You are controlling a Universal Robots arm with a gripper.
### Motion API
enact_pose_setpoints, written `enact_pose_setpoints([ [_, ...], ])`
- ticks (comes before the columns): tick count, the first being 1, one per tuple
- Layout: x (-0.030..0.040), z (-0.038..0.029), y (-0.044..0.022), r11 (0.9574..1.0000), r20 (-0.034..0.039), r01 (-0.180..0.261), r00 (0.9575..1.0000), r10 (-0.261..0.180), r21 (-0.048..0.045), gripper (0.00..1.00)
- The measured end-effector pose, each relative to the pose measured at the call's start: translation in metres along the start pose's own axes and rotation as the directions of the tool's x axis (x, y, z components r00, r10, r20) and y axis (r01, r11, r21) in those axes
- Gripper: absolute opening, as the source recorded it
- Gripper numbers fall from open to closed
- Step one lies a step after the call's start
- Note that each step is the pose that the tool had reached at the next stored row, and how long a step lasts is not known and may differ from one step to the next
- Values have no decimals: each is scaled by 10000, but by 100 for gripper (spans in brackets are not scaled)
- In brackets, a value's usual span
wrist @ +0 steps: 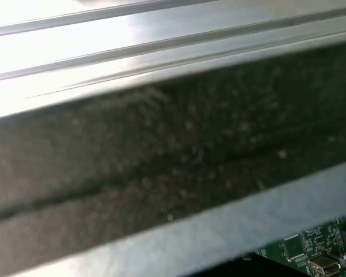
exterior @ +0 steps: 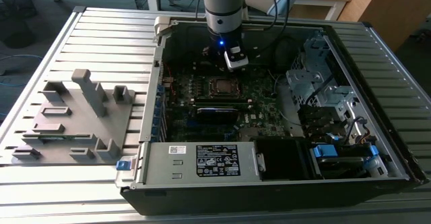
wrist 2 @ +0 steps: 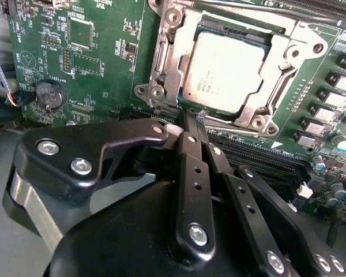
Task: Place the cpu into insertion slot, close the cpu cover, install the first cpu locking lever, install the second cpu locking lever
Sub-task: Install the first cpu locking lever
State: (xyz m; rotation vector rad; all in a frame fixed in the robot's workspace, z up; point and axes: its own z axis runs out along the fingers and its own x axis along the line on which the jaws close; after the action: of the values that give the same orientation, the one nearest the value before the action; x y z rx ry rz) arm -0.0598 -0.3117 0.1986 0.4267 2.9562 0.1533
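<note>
The gripper (wrist 2: 191,118) of the single arm (exterior: 222,2) hangs inside an open computer case (exterior: 377,108), its two black fingers (wrist 2: 187,156) drawn together to a narrow tip with nothing visible between them. In the second wrist view the tip sits just beside one corner of the socket, close above the green motherboard (wrist 2: 75,57); whether it touches the metal there cannot be told. The cpu (wrist 2: 225,72) lies flat in the socket, its dull grey top showing through the window of the cpu cover (wrist 2: 164,69), and that silvery frame lies down flat around the chip. A thin lever rod (wrist 2: 265,8) runs along the socket's far side; whether it is latched cannot be told. A round coin cell (wrist 2: 48,95) sits on the board off to one side, and dark memory slots (wrist 2: 259,156) run alongside the socket. In the exterior view the gripper (exterior: 234,65) hangs just behind the cpu (exterior: 221,86), with a white-labelled grey power box (exterior: 202,161) at the case's near edge. A grey fixture (exterior: 74,118) of upright blocks stands on the slatted metal bench (exterior: 101,32), at the exterior view's left of the case
</note>
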Motion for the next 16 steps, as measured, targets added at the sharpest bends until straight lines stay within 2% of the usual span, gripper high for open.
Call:
enact_pose_setpoints([
  [4,-4,-22,3,9998,-50,-28,10000,27,-171,10],
  [9,-4,-28,3,9988,-144,-86,9999,79,-489,10],
  [13,-5,-27,-1,9984,-151,-98,9998,89,-554,10],
  [16,-4,-23,-5,9982,-79,-89,9999,85,-600,10],
])
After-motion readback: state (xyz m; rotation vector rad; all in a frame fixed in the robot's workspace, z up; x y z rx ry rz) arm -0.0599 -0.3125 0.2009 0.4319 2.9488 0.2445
